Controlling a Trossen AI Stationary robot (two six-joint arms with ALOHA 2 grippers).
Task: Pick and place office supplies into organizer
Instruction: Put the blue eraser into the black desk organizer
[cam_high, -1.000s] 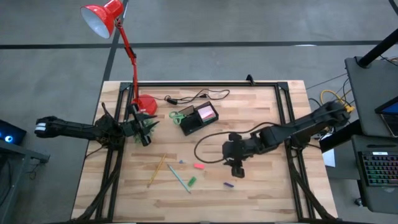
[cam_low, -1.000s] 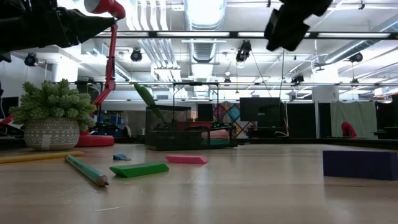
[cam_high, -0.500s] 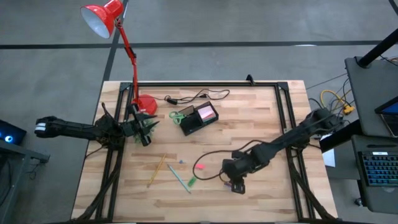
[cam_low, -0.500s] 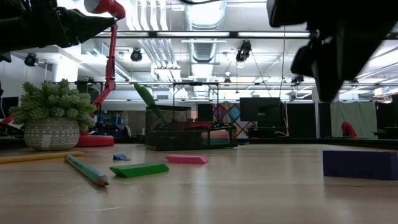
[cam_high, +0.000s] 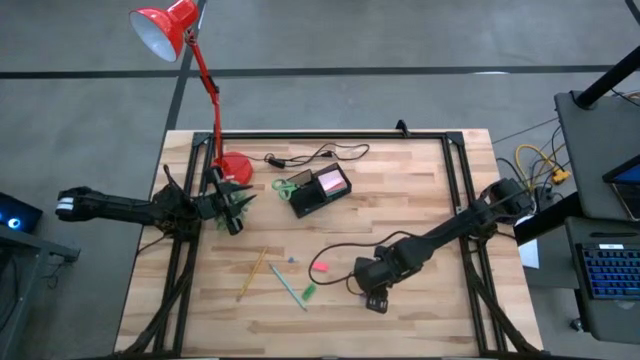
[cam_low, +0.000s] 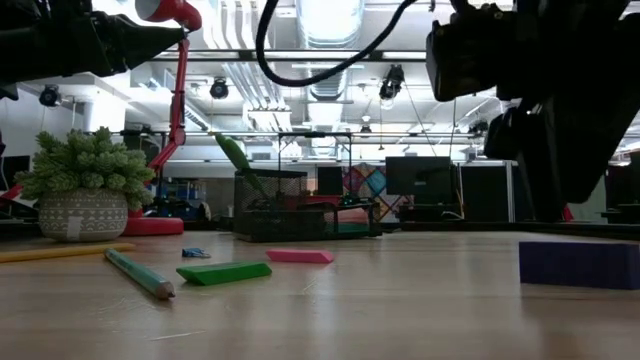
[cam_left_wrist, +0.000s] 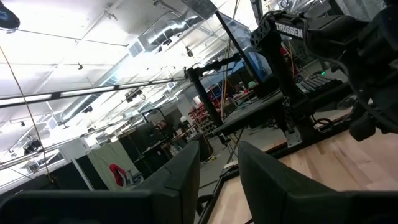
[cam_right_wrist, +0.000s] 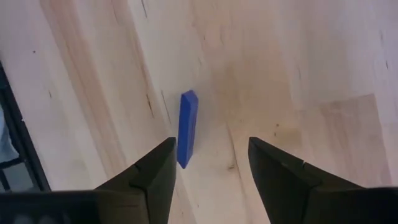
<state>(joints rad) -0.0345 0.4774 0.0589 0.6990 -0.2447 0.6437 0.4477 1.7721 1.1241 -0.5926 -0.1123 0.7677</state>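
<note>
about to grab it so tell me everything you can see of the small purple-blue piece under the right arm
The purple-blue piece is a small flat rectangular bar, solid coloured, with a matte look. It lies flat on the bare wooden table, apart from the other supplies. The right tool hangs over it with fingers open, the bar near one finger; nothing visibly touches it.

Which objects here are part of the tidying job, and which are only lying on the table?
Job: organizer, green scissors, yellow pencil, green pen, pink piece, green piece, purple piece below the open right tool.

Lying about: red lamp, black cable, potted plant.
</note>
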